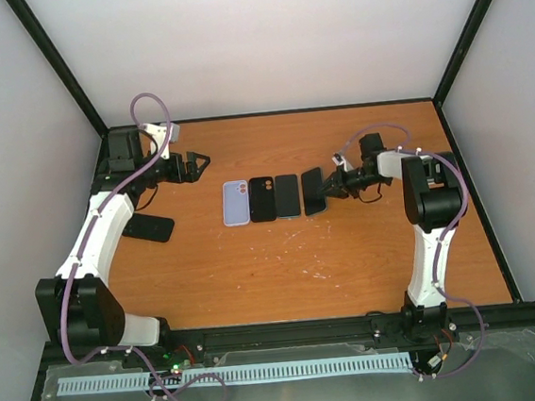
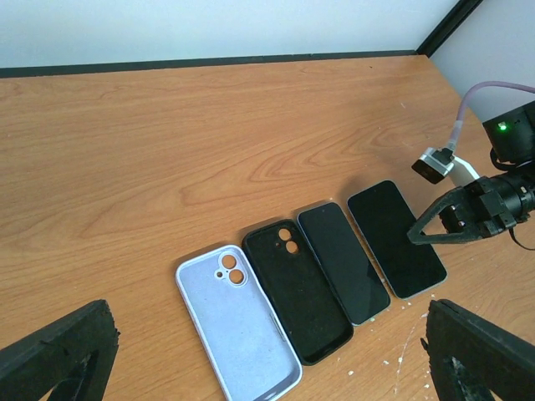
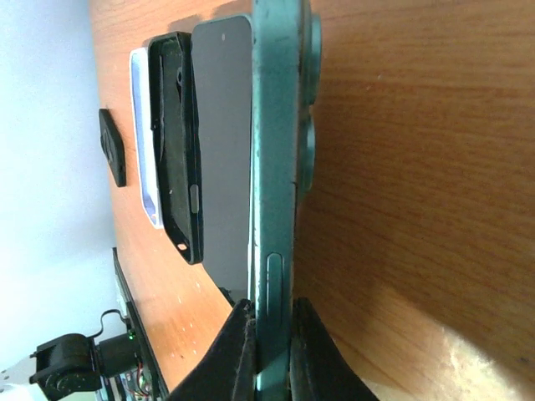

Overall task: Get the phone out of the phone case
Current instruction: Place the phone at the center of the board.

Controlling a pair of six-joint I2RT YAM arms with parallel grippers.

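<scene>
Four items lie in a row mid-table: an empty lavender case (image 1: 236,203) (image 2: 238,322), an empty black case (image 1: 262,199) (image 2: 297,292), a dark phone face up (image 1: 288,196) (image 2: 343,263), and a teal-green phone (image 1: 313,190) (image 2: 394,238). My right gripper (image 1: 327,191) (image 3: 272,351) is shut on the right long edge of the green phone (image 3: 276,167), which is low over the table; I cannot tell whether it touches. My left gripper (image 1: 199,160) (image 2: 267,368) is open and empty, back left of the row, well above the cases.
A flat black item (image 1: 149,228) (image 3: 111,146) lies on the table left of the row, under my left arm. Walls with black frame posts enclose the wooden table (image 1: 283,265). White specks mark the wood in front of the phones.
</scene>
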